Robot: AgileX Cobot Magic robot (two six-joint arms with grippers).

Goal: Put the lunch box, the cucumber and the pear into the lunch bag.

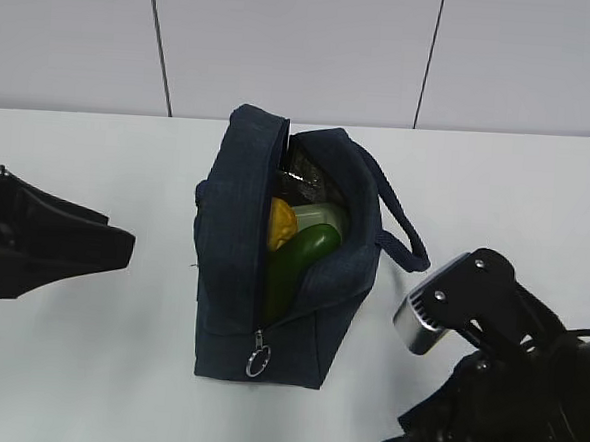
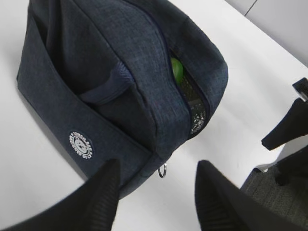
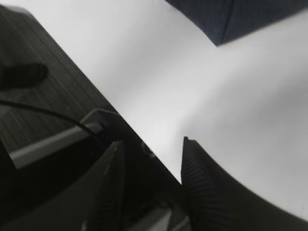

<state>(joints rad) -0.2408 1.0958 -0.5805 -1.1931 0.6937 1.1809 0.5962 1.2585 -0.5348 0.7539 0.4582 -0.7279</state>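
Lunch bag (image 1: 242, 268) stands upright mid-desk, top zipper open along its length, silver ring pull (image 1: 257, 360) hanging at the near end. Inside the opening: pear (image 1: 281, 223) yellow, at the left; cucumber (image 1: 303, 262) dark green, angled up out of the near part of the gap, touching the pear; lunch box (image 1: 320, 217) pale green lid just behind the cucumber. A dark patterned item sits at the far end of the opening, too dim to tell what it is. Loop handle (image 1: 400, 222) droops off the bag's right side toward the desk (image 1: 86, 369).

Left wrist view: bag side panel with round white logo patch (image 2: 81, 146), second handle (image 2: 108, 86) lying flat against the fabric, sliver of green (image 2: 177, 70) visible through the zipper gap.

Left gripper (image 2: 156, 192) is off the bag, jaws half open and holding nothing, the bag's near lower corner and ring pull just beyond them. In the exterior view this arm sits at the far left edge, well apart from the bag.

Right gripper (image 3: 151, 187) is low at the right front, over the desk edge, jaws parted with nothing between them; only a bag corner (image 3: 231, 19) shows at the top of its view, well apart from the jaws.
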